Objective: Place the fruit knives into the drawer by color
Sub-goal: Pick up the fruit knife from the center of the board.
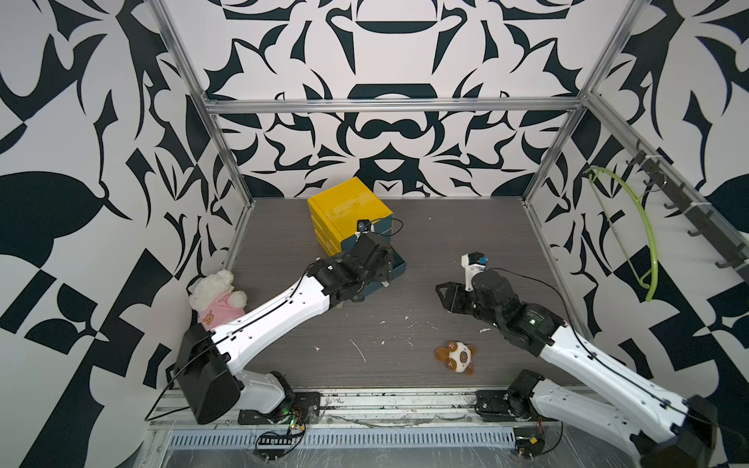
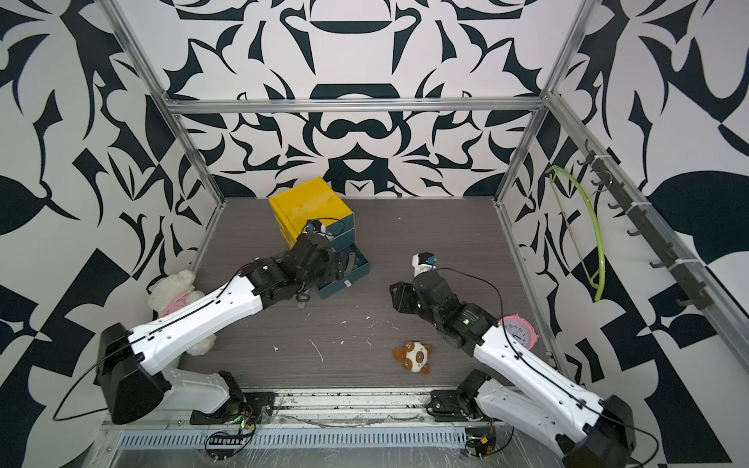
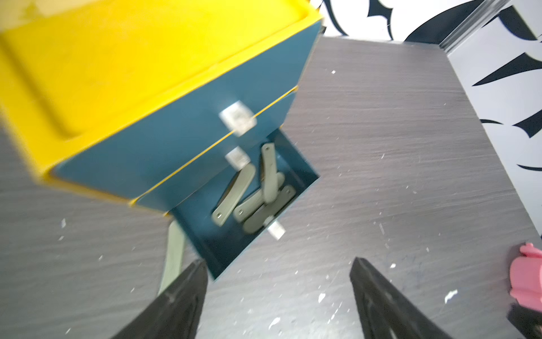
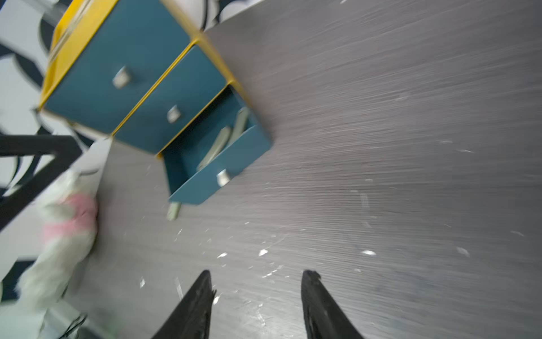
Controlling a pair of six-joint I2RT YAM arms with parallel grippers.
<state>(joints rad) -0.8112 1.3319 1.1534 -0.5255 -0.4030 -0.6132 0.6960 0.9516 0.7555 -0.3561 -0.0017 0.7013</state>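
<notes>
Nearest to the arm bases, a brown-and-white plush toy (image 1: 456, 356) is seen lying on the grey table (image 1: 405, 324); it is not part of the task. A little further, the right gripper (image 4: 258, 271) is held above bare table with its jaws moderately apart and nothing between them. Further on, the left gripper (image 3: 278, 261) hangs just in front of the bottom drawer (image 3: 223, 252), with the jaws spread wide and empty. This drawer is pulled out, and several olive green fruit knives (image 3: 258, 193) are piled in it, crossing one over another. One more olive knife (image 3: 174, 252) lies flat on the table just beside the side wall of the drawer; whether it touches the wall cannot be told. Behind, the two upper drawers of the yellow cabinet (image 3: 117, 73) are shut, and no teal or pink knives are seen anywhere. The knife outside is judged to be light, stiff and smooth, so it may slip or slide away when pressed. It would best be taken across its narrow width near the middle, with the fingers lowered fully to the table, since it lies flat and close to the drawer.
</notes>
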